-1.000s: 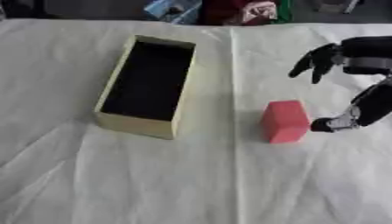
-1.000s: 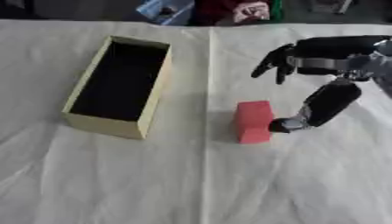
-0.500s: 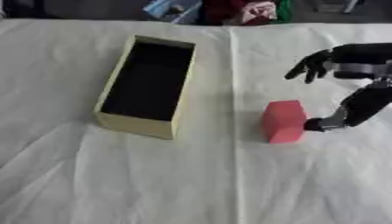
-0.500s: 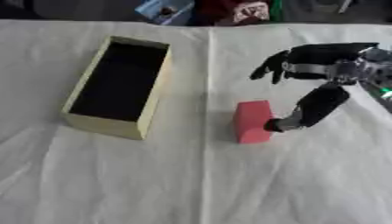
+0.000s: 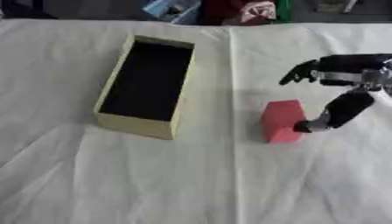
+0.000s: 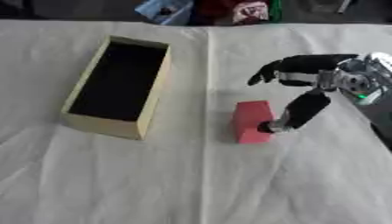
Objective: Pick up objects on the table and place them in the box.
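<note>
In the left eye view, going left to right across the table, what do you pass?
Open cardboard box → red block → the robot's right hand, its thumb reaching down to the block's right side and its fingers spread above the block.

On the white cloth-covered table (image 5: 153, 183) there is one open rectangular box of pale yellow cardboard with a dark inside (image 5: 147, 84) and one red rectangular block (image 5: 281, 120). One black robot hand (image 6: 306, 74) is visible, the right one.
</note>
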{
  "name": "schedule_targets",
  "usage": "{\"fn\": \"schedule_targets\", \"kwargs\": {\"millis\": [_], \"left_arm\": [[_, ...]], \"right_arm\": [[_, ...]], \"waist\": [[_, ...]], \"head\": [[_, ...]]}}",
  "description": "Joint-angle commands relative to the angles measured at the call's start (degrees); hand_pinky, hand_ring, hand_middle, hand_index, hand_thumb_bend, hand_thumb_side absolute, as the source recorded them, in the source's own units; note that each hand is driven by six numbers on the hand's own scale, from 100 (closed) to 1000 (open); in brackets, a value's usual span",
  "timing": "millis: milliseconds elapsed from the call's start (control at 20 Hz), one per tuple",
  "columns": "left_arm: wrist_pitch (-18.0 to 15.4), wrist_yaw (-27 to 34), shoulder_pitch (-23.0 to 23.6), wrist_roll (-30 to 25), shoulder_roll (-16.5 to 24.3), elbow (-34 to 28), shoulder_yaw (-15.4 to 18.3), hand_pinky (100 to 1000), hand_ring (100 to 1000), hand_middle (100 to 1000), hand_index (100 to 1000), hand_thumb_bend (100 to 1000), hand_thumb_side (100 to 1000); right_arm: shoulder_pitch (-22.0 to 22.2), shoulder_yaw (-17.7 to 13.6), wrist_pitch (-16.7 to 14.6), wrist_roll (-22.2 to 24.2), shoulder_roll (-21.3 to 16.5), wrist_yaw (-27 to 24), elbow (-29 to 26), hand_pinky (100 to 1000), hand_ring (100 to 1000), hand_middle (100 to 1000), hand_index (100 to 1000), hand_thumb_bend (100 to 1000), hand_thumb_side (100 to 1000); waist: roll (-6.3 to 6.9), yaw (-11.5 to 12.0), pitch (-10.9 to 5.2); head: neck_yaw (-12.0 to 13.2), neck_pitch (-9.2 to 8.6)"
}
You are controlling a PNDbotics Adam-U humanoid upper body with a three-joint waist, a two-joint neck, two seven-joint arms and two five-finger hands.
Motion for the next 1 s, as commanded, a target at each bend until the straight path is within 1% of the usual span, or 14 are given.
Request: {"fn": "schedule_targets", "kwargs": {"millis": [50, 500, 600, 750, 850, 950, 1000], "left_arm": [[-0.1, 0.2, -0.4, -0.3, 0.6, -1.2, 0.0, 563, 549, 517, 650, 187, 100], [0.0, 0.3, -0.4, -0.5, 0.4, -1.2, -0.1, 563, 548, 517, 649, 184, 100], [-0.1, 0.3, -0.4, -0.5, 0.4, -1.2, -0.1, 563, 548, 517, 649, 183, 100], [0.0, 0.3, -0.4, -0.6, 0.3, -1.2, -0.1, 563, 548, 517, 649, 181, 100], [0.0, 0.4, -0.4, -0.7, 0.3, -1.2, -0.1, 563, 548, 517, 648, 180, 100], [0.0, 0.4, -0.5, -0.8, 0.3, -1.2, -0.1, 563, 548, 517, 647, 178, 100], [0.0, 0.4, -0.5, -0.8, 0.3, -1.2, -0.1, 563, 549, 517, 646, 178, 100]], "right_arm": [[-1.0, -0.2, -0.4, -0.1, -0.2, 1.2, 1.2, 821, 900, 897, 941, 471, 505], [-1.5, 0.8, -0.9, -0.4, 2.6, 4.3, 6.3, 822, 904, 887, 938, 484, 488], [-1.5, 1.1, -1.2, -0.1, 3.0, 4.6, 7.0, 822, 905, 886, 939, 501, 453], [-1.3, 1.3, -1.9, 0.8, 3.5, 4.6, 7.9, 820, 893, 843, 940, 524, 330], [-1.2, 1.3, -2.1, 1.4, 3.8, 4.1, 8.1, 819, 889, 815, 934, 494, 341], [-1.2, 1.2, -2.1, 1.8, 3.9, 3.6, 8.0, 819, 889, 812, 931, 487, 343], [-1.1, 1.2, -2.0, 1.9, 3.9, 3.4, 7.9, 817, 884, 801, 926, 462, 353]], "waist": [[0.39, 0.1, -0.86], [0.49, 0.3, -0.71], [0.5, 0.4, -0.68], [0.5, 0.4, -0.64], [0.52, 0.5, -0.63], [0.52, 0.5, -0.61], [0.53, 0.5, -0.6]], "head": [[-0.2, -0.34], [-0.6, -0.49], [-0.6, -0.48], [-0.6, -0.49], [-0.6, -0.5], [-0.6, -0.5], [-0.6, -0.53]]}}
